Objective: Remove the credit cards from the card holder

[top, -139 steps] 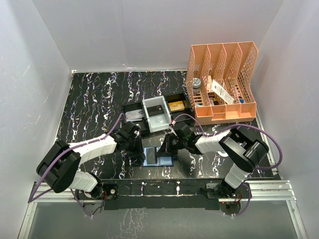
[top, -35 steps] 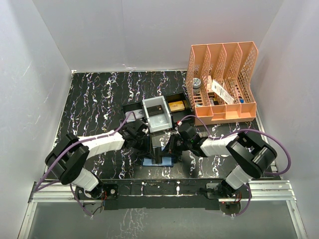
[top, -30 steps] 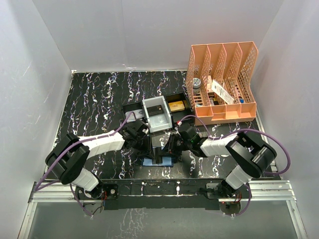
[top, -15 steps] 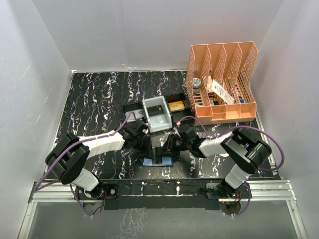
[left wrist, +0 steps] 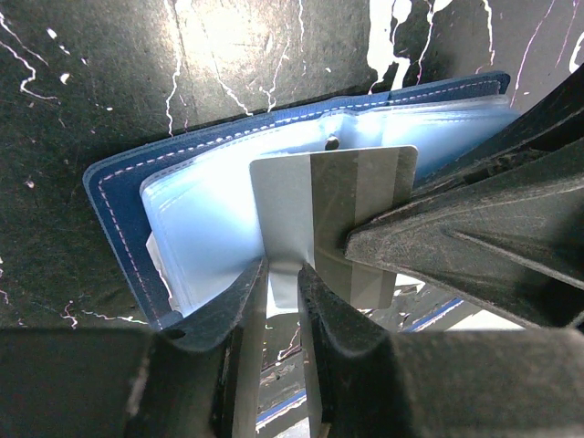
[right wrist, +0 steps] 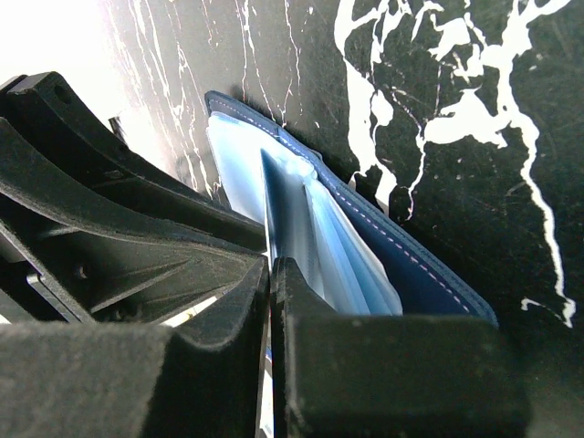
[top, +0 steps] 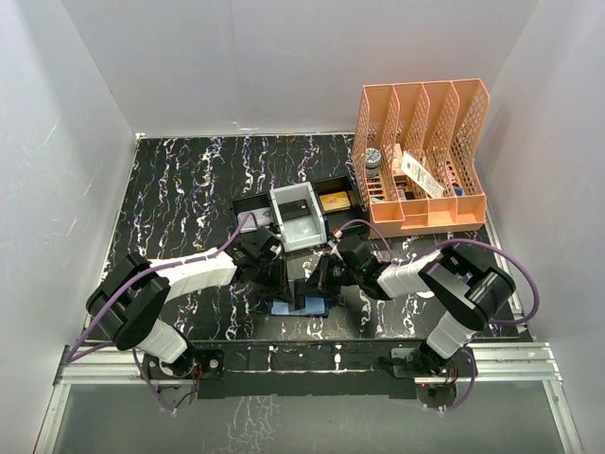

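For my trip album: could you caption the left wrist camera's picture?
One of two sets of black jaws pinches a grey credit card over the open blue card holder on the marbled table.

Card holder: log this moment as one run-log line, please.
card holder: open on table | credit card: held over it | left end effector: nearly shut in front of credit card | right end effector: shut on credit card

The card holder (left wrist: 114, 205) is navy with pale stitching, the credit card (left wrist: 333, 196) banded grey-silver, the table (top: 189, 189) black, veined white.
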Controlling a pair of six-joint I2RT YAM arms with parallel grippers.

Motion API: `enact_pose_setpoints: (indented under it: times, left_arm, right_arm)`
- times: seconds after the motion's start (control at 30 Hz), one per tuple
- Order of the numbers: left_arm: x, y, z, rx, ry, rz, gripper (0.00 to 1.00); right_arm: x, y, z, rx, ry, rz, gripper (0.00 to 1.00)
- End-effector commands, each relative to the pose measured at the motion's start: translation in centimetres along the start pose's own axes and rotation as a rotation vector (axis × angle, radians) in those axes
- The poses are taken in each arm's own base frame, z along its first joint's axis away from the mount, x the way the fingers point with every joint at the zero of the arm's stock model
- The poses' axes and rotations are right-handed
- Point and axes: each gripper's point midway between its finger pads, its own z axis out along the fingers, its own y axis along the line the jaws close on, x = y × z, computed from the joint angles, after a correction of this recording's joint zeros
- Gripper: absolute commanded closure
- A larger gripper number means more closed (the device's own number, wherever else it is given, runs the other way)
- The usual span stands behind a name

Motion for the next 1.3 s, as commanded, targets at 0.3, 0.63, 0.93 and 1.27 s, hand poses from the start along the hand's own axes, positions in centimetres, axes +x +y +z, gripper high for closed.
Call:
enact_pose_setpoints:
  times: [0.3, 0.63, 0.93, 1.27]
  left_arm:
    - [1.3, 1.6, 0.1, -0.061, 0.032, -0.002, 0.81]
    - [1.4, 2.2, -0.2, -0.087, 0.020, -0.013, 0.81]
    - [0.5, 1.3, -0.9, -0.065, -0.026, -0.024, 0.80]
    - [-0.9, 0.5, -3.7, -0.052, -0.134, -0.012, 0.67]
  right_arm:
    - [-0.3, 0.5, 0.0, -0.024, -0.007, -0.026, 0.86]
    - [-1.7, 0.0, -1.7, 0.109, -0.086, -0.109, 1.00]
    - [-2.5, 1.5, -3.8, 0.128, -0.134, -0.200, 1.00]
    - [-3.8, 5.9, -5.4, 0.005, -0.210, -0.363, 1.00]
